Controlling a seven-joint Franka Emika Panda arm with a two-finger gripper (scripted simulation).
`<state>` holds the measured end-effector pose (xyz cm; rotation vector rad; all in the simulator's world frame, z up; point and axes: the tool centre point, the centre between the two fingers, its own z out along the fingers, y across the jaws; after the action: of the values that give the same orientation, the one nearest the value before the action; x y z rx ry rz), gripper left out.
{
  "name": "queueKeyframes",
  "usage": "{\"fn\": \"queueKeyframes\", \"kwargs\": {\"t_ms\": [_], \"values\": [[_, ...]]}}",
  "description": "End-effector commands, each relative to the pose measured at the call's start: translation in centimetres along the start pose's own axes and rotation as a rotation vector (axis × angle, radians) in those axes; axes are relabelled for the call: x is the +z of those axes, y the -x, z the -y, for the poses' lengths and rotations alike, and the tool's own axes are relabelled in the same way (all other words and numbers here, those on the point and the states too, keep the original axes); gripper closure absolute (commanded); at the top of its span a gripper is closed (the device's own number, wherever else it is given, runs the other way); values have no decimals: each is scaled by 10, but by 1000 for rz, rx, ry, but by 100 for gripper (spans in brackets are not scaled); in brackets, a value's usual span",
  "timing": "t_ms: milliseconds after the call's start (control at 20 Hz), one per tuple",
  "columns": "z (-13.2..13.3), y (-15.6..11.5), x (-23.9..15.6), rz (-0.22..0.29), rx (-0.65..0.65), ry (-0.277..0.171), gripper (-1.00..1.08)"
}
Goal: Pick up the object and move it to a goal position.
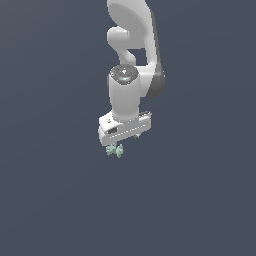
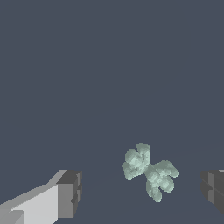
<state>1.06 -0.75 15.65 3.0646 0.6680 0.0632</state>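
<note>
The object (image 2: 148, 171), pale mint-green with knobbly lobes, lies between the end effector's (image 2: 142, 192) spread, untouching dark blocky pads.

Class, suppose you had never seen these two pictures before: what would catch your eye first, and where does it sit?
In the exterior view, the white robot arm stands out against the plain dark blue-grey background, reaching down from the top centre. Just under its gripper lies the tiny pale mint-green object, lumpy and knobbly. The wrist view shows that object between the two dark finger pads, which stand wide apart and do not touch it.
</note>
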Motion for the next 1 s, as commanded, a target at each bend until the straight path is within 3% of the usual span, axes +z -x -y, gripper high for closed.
{"fn": "queueKeyframes", "kwargs": {"t_ms": [0, 950], "values": [[-3, 3, 5, 4, -64, 0, -92], [-27, 28, 40, 25, -539, -10, -92]]}}
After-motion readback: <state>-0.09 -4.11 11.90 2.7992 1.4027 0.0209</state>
